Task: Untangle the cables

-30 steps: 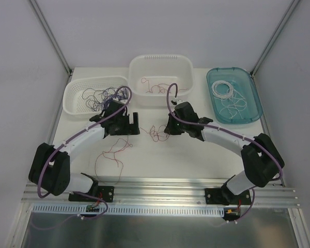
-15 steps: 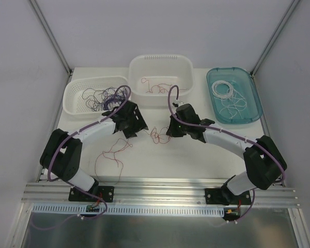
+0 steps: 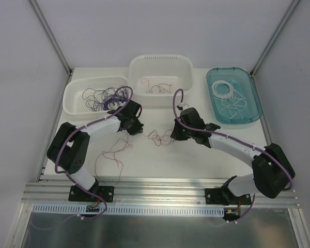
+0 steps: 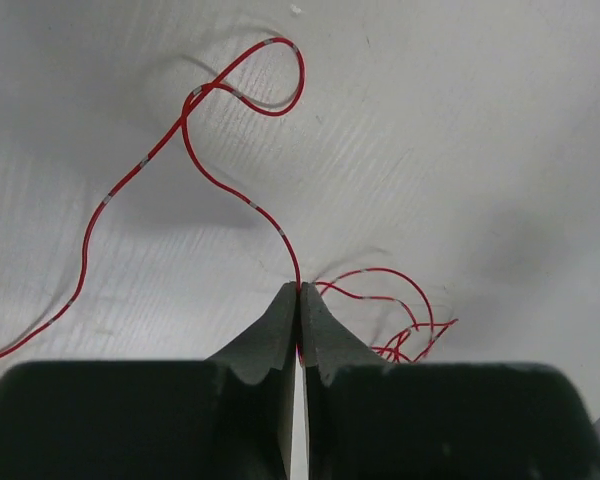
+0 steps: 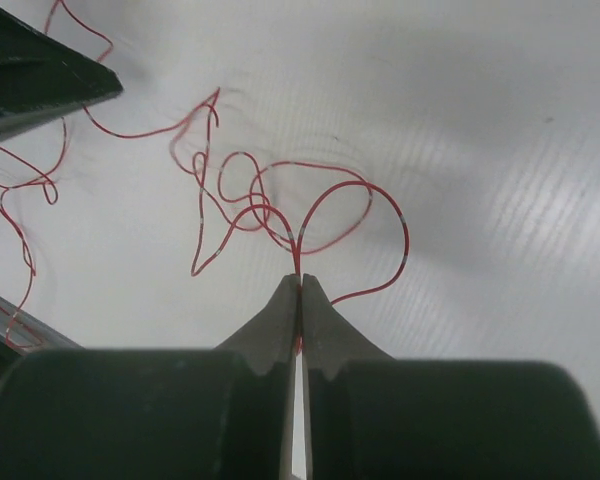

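Left gripper [image 4: 298,288] and right gripper [image 5: 300,280] each pinch red cables [image 3: 157,137].

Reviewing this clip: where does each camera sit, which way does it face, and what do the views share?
Top external: above and behind the bases, looking down on the table, the white basket, white tub, teal tray, left arm and right arm.
Left wrist: on the left arm, looking down past the left jaws, shut on a red cable.
Right wrist: on the right arm, looking down past the right jaws, also shut on a red cable.
Shared: the red tangle mid-table shows in all three.
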